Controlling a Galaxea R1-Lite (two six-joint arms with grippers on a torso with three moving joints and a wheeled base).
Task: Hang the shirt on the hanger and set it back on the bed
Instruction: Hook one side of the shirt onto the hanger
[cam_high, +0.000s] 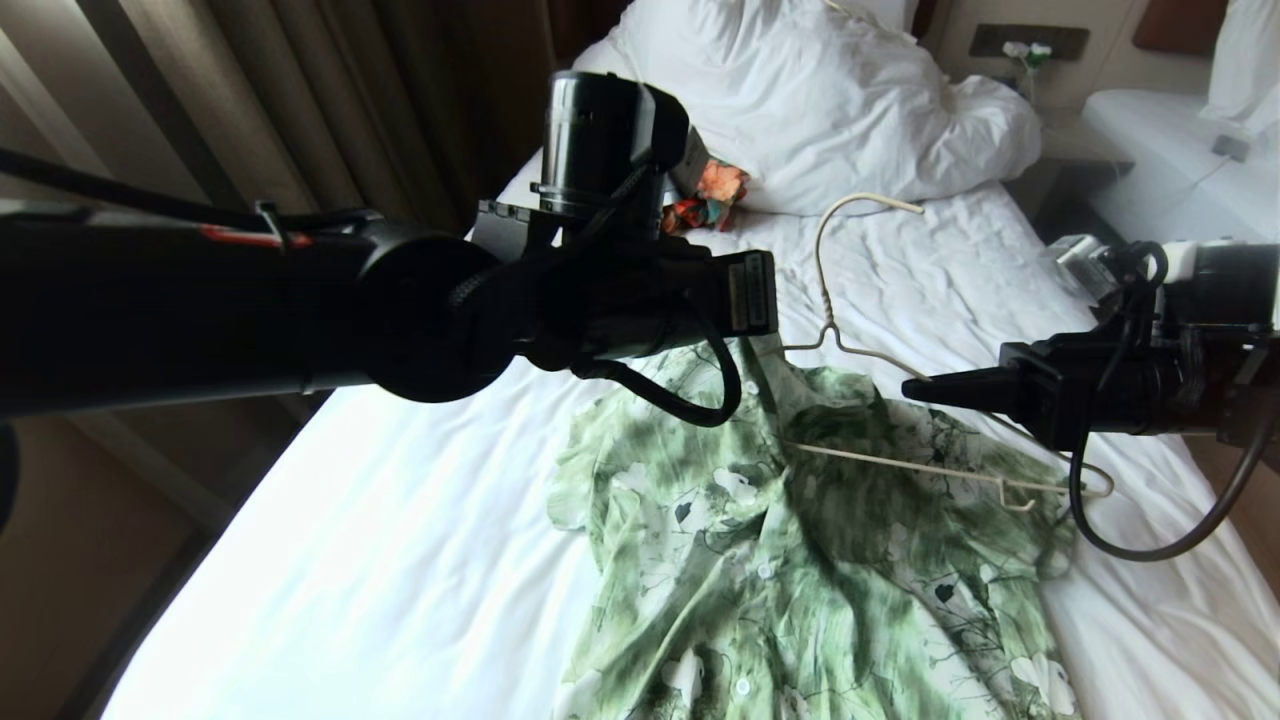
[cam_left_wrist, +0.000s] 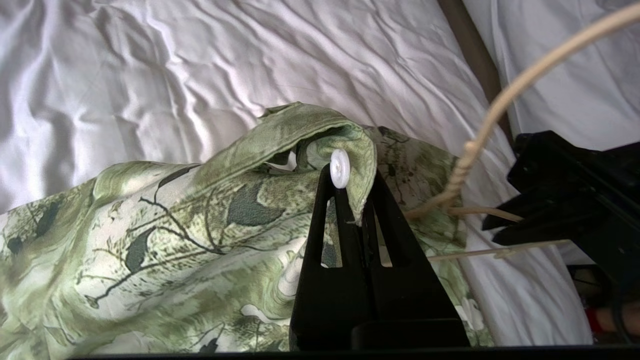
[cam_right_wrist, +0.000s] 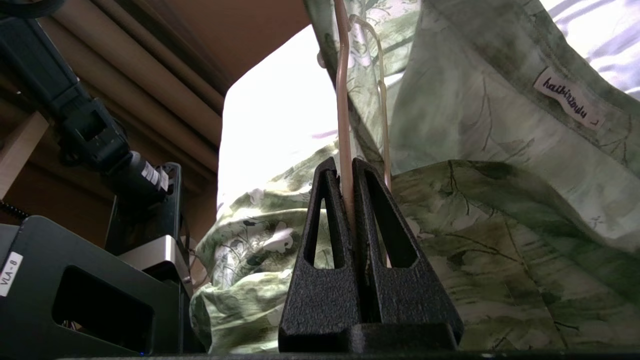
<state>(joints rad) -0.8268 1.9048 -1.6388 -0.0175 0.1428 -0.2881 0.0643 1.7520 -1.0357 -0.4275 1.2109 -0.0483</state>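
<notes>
Shirt (cam_high: 800, 540) lies front-up on the bed (cam_high: 400, 560), collar end toward 12 o'clock, hem running off the frame at 6. Hanger (cam_high: 850, 350) rests across its upper part: hook curving toward the duvet (cam_high: 830, 100) at 12, bottom wire crossing the right shoulder toward 3 o'clock.

Left hand (cam_left_wrist: 352, 200) is pinched tight on the shirt's button edge by the collar, a white button (cam_left_wrist: 340, 168) showing just above the fingertips; fabric is lifted into a fold there.

Right hand (cam_right_wrist: 348, 200) comes in from 3 o'clock, clamped narrow on a hanger wire, the wire running straight up between its fingers (cam_right_wrist: 325, 225). Shirt cloth with a neck label (cam_right_wrist: 567, 100) hangs just behind.

In the way: the left arm (cam_high: 300, 300) spans the head view from 9 o'clock and covers the collar area. A black cable (cam_high: 700, 400) loops down over the shirt.

Around: orange patterned garment (cam_high: 710, 195) at the duvet's edge, near 12 o'clock; curtains (cam_high: 250, 100) at 10; second white bed (cam_high: 1180, 150) at 2.
</notes>
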